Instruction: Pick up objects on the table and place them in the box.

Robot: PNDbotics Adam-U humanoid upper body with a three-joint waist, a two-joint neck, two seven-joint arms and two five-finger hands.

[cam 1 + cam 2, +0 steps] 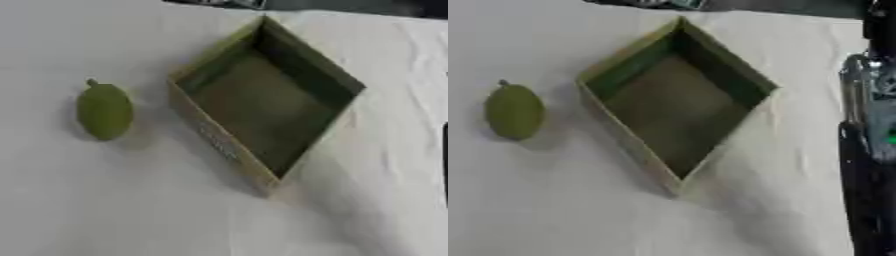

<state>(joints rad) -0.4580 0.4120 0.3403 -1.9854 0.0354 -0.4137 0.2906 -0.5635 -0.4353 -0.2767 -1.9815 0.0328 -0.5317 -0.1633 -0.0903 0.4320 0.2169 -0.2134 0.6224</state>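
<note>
The box sits open-topped and turned corner-on in the middle of the white surface, its four walls the only raised barrier. Its inside shows only the bare bottom, with nothing over the opening. A green fruit lies to the left, apart from the box's left wall, with a strip of bare surface between them. The near part of the surface is bare. In the right eye view a black and silver arm stands along the right edge, apart from the box.
</note>
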